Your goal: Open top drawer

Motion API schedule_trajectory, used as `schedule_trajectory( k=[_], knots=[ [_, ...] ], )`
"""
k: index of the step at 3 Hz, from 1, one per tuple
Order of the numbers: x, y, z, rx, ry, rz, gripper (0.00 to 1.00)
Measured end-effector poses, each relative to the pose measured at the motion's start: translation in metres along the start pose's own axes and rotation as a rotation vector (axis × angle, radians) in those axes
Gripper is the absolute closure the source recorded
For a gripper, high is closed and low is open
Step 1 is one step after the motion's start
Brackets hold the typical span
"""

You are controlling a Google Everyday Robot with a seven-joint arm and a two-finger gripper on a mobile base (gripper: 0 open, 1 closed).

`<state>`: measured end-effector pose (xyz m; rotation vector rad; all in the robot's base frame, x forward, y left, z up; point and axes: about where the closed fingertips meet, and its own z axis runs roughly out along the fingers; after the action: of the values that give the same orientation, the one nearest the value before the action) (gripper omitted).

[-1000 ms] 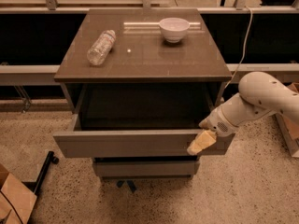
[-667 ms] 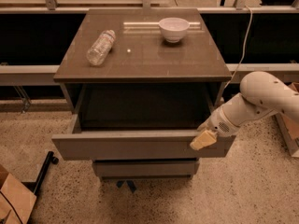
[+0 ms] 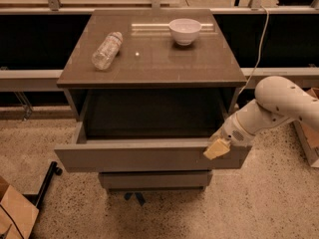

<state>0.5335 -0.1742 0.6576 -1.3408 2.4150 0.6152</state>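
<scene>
The top drawer (image 3: 139, 156) of the grey-brown cabinet (image 3: 149, 66) stands pulled well out towards me. Its flat front panel is wide and handleless, and its dark, bare inside shows behind it. My gripper (image 3: 217, 148), with a pale yellowish tip, sits at the right end of the drawer front's top edge and touches it. The white arm (image 3: 279, 106) reaches in from the right. A shorter drawer front (image 3: 154, 179) shows below, pushed in.
On the cabinet top lie a clear plastic bottle (image 3: 106, 50) on its side and a white bowl (image 3: 185, 30). A cardboard box (image 3: 15, 213) and a black stand leg (image 3: 45, 180) are on the floor at the left. Another box (image 3: 309, 138) is at the right.
My gripper has stayed in place at the drawer front, but its fingers are now closer together. The drawer has stayed about as far out as before.
</scene>
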Motion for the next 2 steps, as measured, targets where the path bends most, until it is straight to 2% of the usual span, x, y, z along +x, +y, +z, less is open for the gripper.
schedule_trajectory(
  k=[1, 2],
  knots=[
    [0.0000, 0.0000, 0.0000, 0.000, 0.000, 0.000, 0.41],
    [0.0000, 0.0000, 0.0000, 0.000, 0.000, 0.000, 0.10]
  ],
)
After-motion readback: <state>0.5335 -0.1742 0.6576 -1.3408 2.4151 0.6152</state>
